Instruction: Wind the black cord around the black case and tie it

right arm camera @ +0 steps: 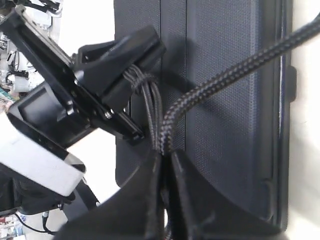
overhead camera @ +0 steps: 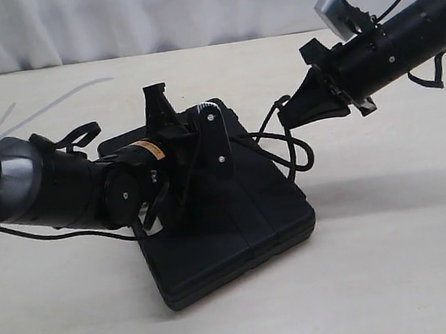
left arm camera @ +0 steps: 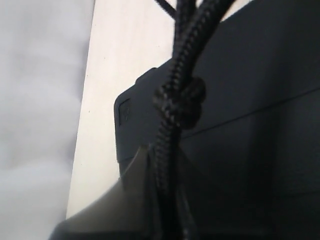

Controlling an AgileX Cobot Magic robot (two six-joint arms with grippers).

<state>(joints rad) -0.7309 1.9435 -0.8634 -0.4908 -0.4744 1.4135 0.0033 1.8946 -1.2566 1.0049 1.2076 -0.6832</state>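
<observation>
Firmly clamped in left gripper [left arm camera: 159,167] and right gripper [right arm camera: 164,156]: likely limp, grippy thin black braided cord [left arm camera: 187,42]; best held beside its knot [left arm camera: 180,100], over flat black textured case [right arm camera: 225,100].

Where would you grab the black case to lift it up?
The case lies flat and looks too wide to pinch across, so probably take its thin near edge, coming in low from the front. The left hand and the cord crowd its top and far side.
</observation>
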